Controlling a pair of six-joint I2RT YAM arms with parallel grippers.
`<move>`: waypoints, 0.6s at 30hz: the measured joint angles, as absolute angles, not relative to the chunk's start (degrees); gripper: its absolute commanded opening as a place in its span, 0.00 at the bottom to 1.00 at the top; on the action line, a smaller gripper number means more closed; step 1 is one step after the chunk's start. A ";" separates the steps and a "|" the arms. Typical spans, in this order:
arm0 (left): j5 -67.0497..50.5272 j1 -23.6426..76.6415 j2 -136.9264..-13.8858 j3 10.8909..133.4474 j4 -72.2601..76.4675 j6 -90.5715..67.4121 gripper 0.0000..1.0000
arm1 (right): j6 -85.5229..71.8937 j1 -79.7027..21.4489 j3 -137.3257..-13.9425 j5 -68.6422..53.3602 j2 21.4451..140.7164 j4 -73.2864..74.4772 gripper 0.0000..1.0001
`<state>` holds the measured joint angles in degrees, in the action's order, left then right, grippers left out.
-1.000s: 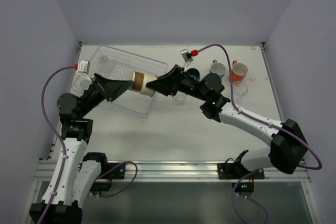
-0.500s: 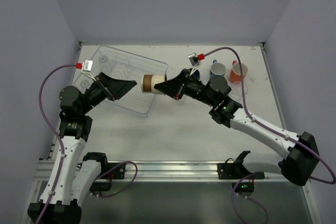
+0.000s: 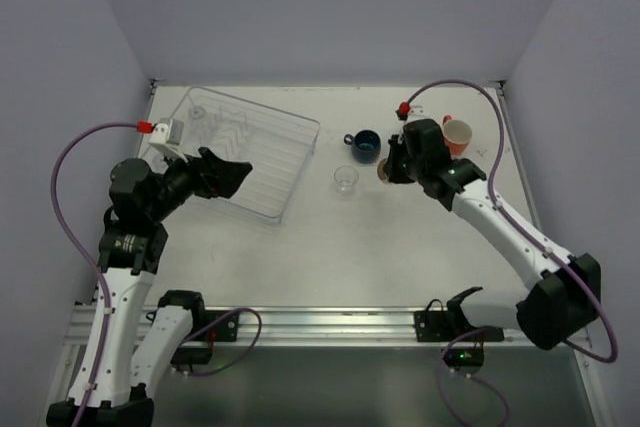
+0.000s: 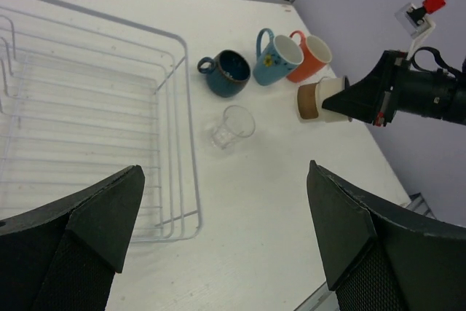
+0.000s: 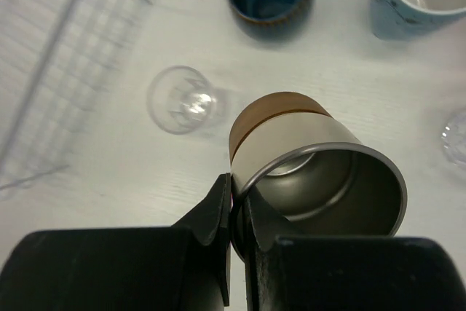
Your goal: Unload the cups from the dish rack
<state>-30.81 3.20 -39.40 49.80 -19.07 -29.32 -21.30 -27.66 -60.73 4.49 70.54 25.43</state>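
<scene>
Your right pincer [image 5: 234, 198] is clamped on the rim of the cream cup [image 5: 291, 143], holding it tipped sideways above the counter [image 4: 262, 202], near the dark blue cup [image 4: 228, 72]. Left pincer [image 4: 224, 172] gapes wide and holds nothing, by the dish rack [image 4: 178, 92]. Already out: light blue mug [image 4: 279, 54], orange cup [image 4: 312, 52], clear tumbler [image 4: 234, 125]. Rack slots in view look bare; can't tell the far end. Mugs crowd the far right by the wall; there's bare counter on the near side of the tumbler.

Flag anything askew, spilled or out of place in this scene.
Only the cream cup stands out: it is held nearly on its side, its rim pinched in the right gripper, not standing on the table. The dark blue cup, light blue mug and orange cup stand upright. No spill shows.
</scene>
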 measured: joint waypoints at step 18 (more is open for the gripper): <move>-12.78 12.10 -36.88 49.45 -26.30 -19.84 1.00 | -14.22 -25.19 -69.93 15.57 94.80 35.11 0.00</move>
